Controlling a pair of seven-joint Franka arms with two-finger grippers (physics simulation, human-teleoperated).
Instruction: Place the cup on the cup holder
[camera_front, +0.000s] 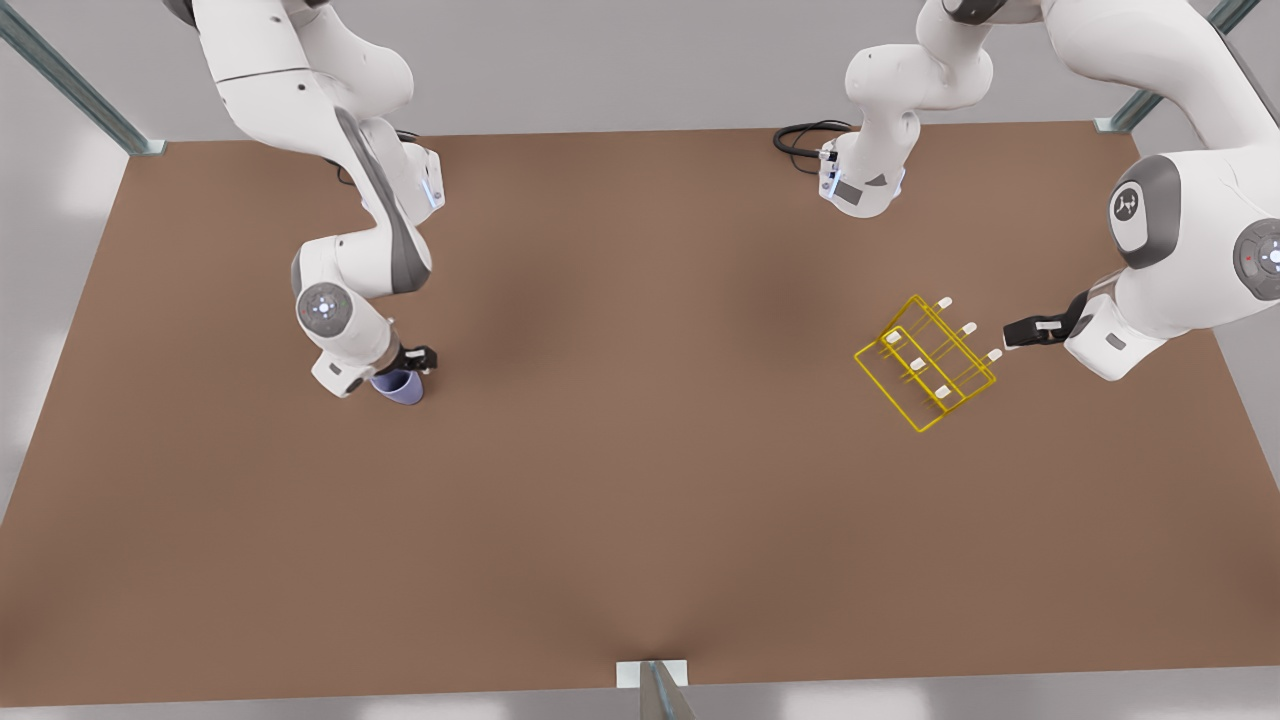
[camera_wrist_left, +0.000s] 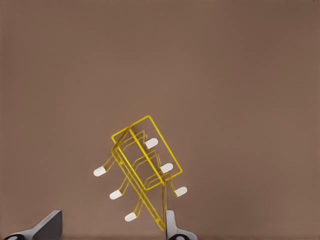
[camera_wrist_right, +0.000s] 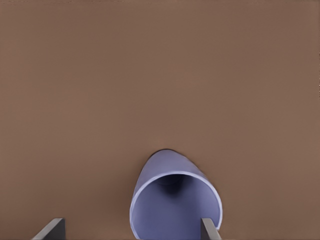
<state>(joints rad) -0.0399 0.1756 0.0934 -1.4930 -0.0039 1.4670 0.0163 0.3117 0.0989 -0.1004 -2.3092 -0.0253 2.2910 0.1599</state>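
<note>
The pale lavender-blue cup (camera_front: 402, 388) sits on the table at the front view's left, with its mouth turned up toward my right gripper (camera_front: 408, 362). In the right wrist view the cup (camera_wrist_right: 172, 200) lies between the open fingers, its rim against one fingertip (camera_wrist_right: 210, 229). The yellow wire cup holder (camera_front: 925, 362) with white-tipped pegs stands at the front view's right. My left gripper (camera_front: 1022, 330) hovers open just beside its far right corner. In the left wrist view the holder (camera_wrist_left: 145, 160) stretches away from the gripper, one wire edge close to a fingertip (camera_wrist_left: 172, 227).
The brown table (camera_front: 640, 500) spreads wide between the two arms. A black cable (camera_front: 800, 138) loops at the back by an arm base. Metal frame posts (camera_front: 660, 690) stand at the front edge and the back corners.
</note>
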